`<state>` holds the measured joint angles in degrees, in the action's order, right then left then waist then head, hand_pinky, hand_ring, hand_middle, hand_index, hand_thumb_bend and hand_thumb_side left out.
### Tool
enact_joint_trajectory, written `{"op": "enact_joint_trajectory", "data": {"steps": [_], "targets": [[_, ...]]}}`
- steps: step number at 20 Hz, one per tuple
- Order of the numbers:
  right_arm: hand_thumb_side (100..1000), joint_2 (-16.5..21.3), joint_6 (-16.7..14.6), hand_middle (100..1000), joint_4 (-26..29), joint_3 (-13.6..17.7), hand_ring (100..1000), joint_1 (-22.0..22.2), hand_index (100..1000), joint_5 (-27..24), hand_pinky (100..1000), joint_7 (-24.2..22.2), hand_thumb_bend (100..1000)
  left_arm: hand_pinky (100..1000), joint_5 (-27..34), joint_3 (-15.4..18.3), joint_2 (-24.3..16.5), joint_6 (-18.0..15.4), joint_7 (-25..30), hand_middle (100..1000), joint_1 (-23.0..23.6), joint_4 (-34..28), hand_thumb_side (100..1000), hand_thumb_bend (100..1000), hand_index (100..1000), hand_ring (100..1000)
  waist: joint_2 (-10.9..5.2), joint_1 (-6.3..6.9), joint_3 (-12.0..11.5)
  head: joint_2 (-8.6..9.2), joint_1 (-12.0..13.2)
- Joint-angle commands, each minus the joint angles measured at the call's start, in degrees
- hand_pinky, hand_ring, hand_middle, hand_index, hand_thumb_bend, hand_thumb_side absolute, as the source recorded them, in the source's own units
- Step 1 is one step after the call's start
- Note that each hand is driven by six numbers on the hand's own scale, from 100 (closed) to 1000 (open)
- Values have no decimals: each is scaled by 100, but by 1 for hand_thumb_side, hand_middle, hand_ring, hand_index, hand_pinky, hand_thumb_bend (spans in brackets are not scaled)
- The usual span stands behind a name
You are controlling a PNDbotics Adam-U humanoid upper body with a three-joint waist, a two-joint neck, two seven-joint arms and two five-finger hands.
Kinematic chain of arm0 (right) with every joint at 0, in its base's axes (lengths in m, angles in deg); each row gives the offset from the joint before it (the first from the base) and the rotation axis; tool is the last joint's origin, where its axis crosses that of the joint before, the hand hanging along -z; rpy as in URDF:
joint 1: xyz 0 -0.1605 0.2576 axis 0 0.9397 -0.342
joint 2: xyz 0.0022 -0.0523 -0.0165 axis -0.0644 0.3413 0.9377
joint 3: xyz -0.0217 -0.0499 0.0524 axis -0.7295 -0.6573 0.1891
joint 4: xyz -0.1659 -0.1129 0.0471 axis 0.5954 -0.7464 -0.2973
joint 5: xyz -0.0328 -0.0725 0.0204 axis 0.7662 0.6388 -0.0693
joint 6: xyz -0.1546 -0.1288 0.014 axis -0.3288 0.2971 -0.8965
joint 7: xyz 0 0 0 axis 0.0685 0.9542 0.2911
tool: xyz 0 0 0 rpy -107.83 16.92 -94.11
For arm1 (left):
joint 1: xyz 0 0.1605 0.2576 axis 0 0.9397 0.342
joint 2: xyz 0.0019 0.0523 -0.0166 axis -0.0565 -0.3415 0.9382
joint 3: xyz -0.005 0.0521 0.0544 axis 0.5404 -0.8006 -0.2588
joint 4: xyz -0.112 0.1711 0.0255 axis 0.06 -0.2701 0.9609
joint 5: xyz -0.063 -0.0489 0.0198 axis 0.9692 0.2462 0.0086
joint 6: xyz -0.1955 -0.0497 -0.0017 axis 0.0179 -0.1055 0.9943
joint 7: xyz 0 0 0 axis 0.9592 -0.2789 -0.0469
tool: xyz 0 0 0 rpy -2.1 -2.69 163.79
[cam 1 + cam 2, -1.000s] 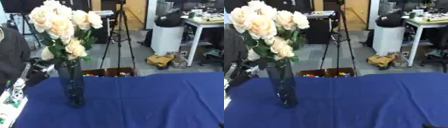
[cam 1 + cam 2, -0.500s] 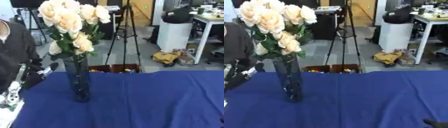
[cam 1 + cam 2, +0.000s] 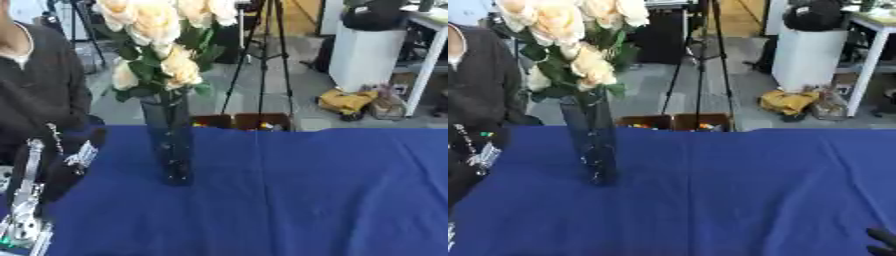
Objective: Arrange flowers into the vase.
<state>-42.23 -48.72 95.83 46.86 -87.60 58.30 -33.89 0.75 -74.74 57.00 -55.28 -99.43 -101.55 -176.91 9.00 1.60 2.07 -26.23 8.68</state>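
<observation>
Nearest, at about seven o'clock in the left eye view, the robot's left arm [image 3: 26, 200] comes in along the table's left edge, silver links and black casing with a white tag. The left hand itself is not clearly shown, so whether its fingers are apart or together cannot be told. At about five o'clock in the right eye view, only a few dark fingertips of the right hand [image 3: 880, 242] show at the corner; they hold nothing, but their curl cannot be judged either.

The blue tablecloth [image 3: 306, 200] lies between, with soft creases.

Further in, at about ten o'clock from the cloth's middle, stands the vase [image 3: 170, 142], tall, dark, narrow and upright on the cloth. The flowers [image 3: 157, 37], cream roses with green leaves, already sit in it and rise out of the top of the view. No loose stem shows on the cloth, so the arranging looks finished or nearly so.

The risk is toppling. The vase is slender with a heavy bunch on top, and the left arm lies just beside it. A sideways sweep of that arm, or a tug on the cloth, would likely tip it.

Beyond the table, a person in dark clothing [image 3: 39, 95] sits at nine o'clock, and a tripod [image 3: 262, 55] stands at twelve.
</observation>
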Motion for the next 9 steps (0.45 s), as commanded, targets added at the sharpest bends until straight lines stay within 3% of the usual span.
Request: {"op": "enact_joint_trajectory", "data": {"steps": [1,9], "targets": [[540,44,20,518,32,31,949,-45,770,56,909,0,225,578,102,67,8,-165,7,623,-15,-191,655,603,777,589,-18,-79,-8,-10,42],[540,53,11,518,32,35,950,-33,771,77,909,4,222,572,169,56,98,-276,-88,615,18,-213,701,524,771,583,-25,-82,-22,8,67]]}}
